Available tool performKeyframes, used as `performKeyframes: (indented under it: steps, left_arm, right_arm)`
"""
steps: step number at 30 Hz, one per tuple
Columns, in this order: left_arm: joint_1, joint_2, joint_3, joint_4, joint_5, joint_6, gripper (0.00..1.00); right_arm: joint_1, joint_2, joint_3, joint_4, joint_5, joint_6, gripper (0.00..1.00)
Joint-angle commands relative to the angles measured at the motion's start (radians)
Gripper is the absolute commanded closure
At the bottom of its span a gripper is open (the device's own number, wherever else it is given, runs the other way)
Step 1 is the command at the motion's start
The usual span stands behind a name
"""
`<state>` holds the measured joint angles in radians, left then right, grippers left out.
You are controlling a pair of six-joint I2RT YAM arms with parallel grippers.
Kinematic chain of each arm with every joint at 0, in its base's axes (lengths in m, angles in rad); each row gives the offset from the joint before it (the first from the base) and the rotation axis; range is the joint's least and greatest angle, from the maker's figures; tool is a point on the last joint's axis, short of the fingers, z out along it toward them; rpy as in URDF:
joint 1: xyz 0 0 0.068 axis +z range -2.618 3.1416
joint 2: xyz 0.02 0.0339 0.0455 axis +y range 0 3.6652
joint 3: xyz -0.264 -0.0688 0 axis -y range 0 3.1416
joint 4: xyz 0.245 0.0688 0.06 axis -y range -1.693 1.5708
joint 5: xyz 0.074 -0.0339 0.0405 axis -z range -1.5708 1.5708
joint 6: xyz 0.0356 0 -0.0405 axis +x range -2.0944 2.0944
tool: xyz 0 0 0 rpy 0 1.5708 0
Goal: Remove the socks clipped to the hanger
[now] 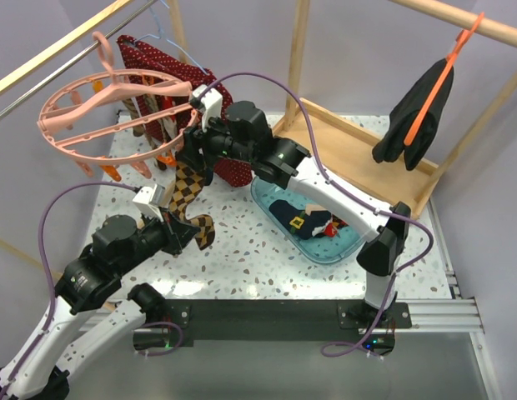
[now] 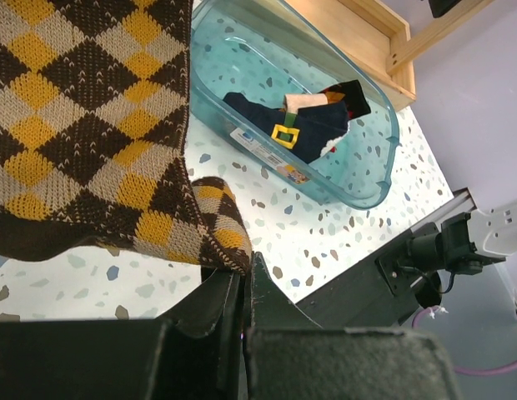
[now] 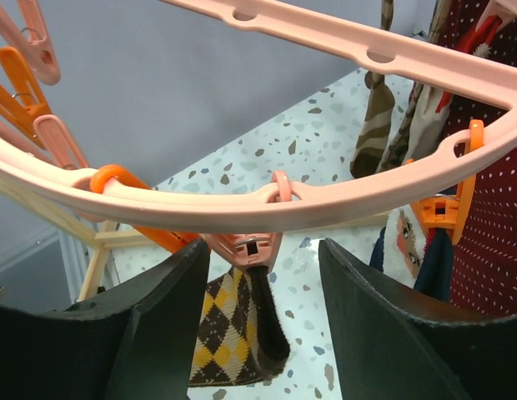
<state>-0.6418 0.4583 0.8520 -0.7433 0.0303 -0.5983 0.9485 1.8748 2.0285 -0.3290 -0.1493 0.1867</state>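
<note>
A navy sock [image 1: 296, 217] is already laid in the blue tub [image 1: 329, 250] right of mid-counter, while the argyle sock [image 1: 188, 187] is seen clipped to the hanger [image 1: 50, 112] above the far left corner. Its lower edge is pinched tight by the left gripper [image 2: 242, 282]. The right gripper [image 3: 263, 267] is spread open astride its pink clip [image 3: 246, 244], with more socks [image 3: 371, 137] left to be unclipped

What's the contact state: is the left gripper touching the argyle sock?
Touching. The left wrist view shows the left gripper with its jaws shut on the lower corner of the argyle sock. No gap shows between fingertips and fabric.
</note>
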Motion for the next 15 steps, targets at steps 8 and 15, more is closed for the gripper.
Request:
performKeyframes:
  steps: [8, 15]
  left_arm:
    - [0.001, 0.003, 0.016, 0.016, 0.017, 0.020, 1.00]
    - [0.001, 0.000, 0.016, 0.012, 0.017, 0.019, 1.00]
  right_arm:
    - [-0.008, 0.015, 0.047, 0.104, -0.073, 0.011, 0.48]
    - [-0.008, 0.038, 0.068, 0.116, -0.084, 0.031, 0.53]
